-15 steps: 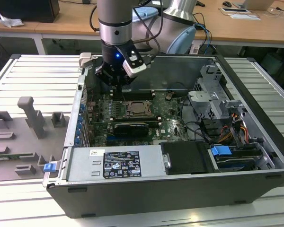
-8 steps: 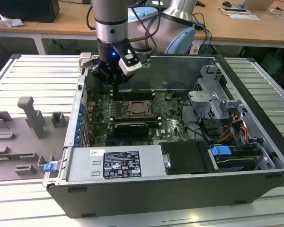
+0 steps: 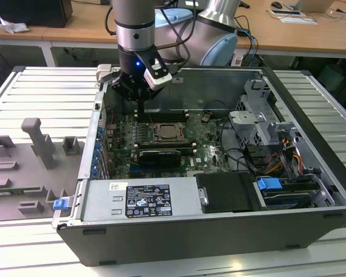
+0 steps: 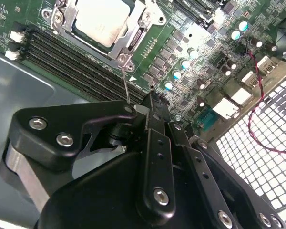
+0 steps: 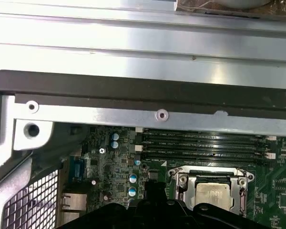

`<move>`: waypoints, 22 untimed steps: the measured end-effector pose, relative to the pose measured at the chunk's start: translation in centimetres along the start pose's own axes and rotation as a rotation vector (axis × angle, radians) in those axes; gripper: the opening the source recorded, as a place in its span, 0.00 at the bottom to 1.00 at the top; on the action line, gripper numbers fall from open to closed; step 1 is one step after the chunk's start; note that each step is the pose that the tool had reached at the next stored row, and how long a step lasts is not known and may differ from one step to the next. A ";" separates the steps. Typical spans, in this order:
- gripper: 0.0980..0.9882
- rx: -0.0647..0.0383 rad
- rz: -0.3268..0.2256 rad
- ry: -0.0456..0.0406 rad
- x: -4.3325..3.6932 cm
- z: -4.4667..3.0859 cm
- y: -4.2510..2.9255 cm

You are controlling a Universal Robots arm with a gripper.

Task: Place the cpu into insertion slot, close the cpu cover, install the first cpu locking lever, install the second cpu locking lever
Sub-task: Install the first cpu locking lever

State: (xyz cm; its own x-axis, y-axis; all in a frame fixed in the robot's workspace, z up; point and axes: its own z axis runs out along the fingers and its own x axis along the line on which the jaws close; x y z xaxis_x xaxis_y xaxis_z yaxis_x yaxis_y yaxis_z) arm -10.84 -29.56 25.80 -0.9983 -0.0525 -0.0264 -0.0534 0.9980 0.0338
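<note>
The cpu has a pale silver top and lies in the insertion slot on the green board. The cpu cover, a silver frame, lies flat around it; in the first wrist view the cpu shows through the cover window. A thin wire locking lever rises from the socket's corner toward my gripper. My gripper hangs over the memory slots just off the socket, toward the exterior view's left, fingers together. The lever's end runs behind a gripper link, so contact is unclear.
Long black memory slots run beside the socket. The case's metal wall stands close behind the gripper. A perforated rear panel and a red cable lie nearby. A power supply and a drive cage fill the rest of the case.
</note>
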 end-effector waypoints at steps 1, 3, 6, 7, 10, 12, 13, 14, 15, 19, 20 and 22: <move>0.01 0.000 0.000 0.0000 0.00 0.00 0.00; 0.01 0.000 0.000 0.0000 -0.06 0.01 0.00; 0.01 0.000 0.000 0.0000 -0.20 0.01 0.00; 0.01 0.000 0.000 0.0000 -0.36 0.02 -0.01; 0.01 0.000 0.000 0.0000 -0.64 0.02 -0.03; 0.01 0.000 0.000 -0.0001 -0.89 0.03 -0.04; 0.01 0.000 0.000 0.0000 -0.99 0.03 -0.05; 0.01 0.000 0.000 0.0000 -1.17 0.04 -0.06; 0.01 0.001 0.000 0.0000 -1.41 0.04 -0.07; 0.01 0.001 0.000 0.0001 -2.30 0.07 -0.12; 0.01 0.001 0.000 0.0001 -2.65 0.07 -0.13; 0.01 0.001 0.000 0.0000 -2.70 0.07 -0.28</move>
State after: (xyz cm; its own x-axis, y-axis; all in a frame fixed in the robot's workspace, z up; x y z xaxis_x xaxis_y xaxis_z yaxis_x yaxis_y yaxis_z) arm -8.13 -29.70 25.79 -0.9983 -0.0525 -0.0263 -0.0534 0.9980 0.0327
